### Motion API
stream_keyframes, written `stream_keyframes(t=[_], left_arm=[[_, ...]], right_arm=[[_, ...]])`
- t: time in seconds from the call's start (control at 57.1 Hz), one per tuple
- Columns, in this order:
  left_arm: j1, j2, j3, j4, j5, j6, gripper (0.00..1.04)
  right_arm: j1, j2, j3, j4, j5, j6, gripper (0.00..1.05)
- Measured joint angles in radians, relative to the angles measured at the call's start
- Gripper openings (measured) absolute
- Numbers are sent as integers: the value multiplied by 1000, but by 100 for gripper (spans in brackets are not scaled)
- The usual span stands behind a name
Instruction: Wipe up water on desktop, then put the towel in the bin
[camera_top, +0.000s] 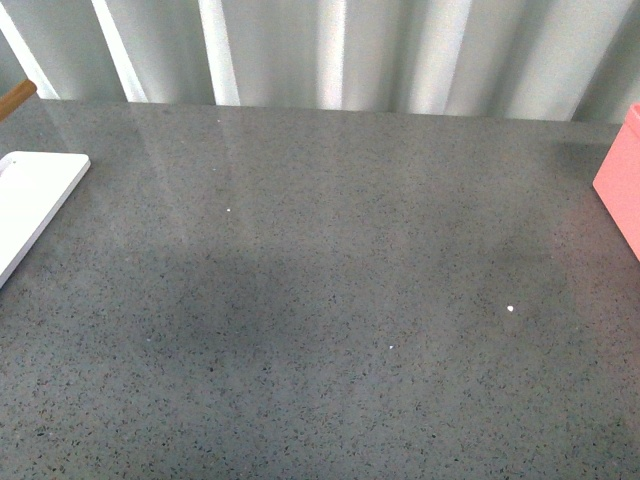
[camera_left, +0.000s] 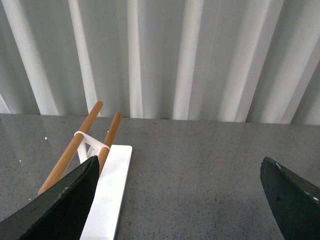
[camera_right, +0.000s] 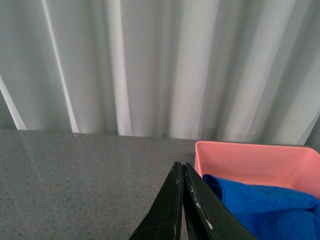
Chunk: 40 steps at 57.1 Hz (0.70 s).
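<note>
The speckled dark grey desktop (camera_top: 330, 300) fills the front view, and neither arm shows there. The pink bin (camera_top: 620, 190) stands at its right edge. In the right wrist view the bright blue towel (camera_right: 265, 202) lies inside the pink bin (camera_right: 250, 160). My right gripper (camera_right: 181, 167) is nearly shut, its black fingers close together, just beside the bin's near corner. My left gripper (camera_left: 180, 172) hangs open over bare desktop (camera_left: 190, 170), its two dark fingers (camera_left: 75, 200) far apart and holding nothing.
A flat white board (camera_top: 30, 200) lies at the desktop's left edge, with a rack of two wooden rods (camera_left: 75, 145) on it next to my left gripper. A pale corrugated wall (camera_top: 330, 50) runs along the back.
</note>
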Motion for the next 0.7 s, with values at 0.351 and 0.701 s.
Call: stream_keyframes(t=[0.351,0.701], left_arm=[[0,0,0,0,0,0,98],[0,-1,0,0,0,0,98]], right_arm=[[0,-194,-98,-76,5,8,3],[0,-412,-102,-278,8,13,3]])
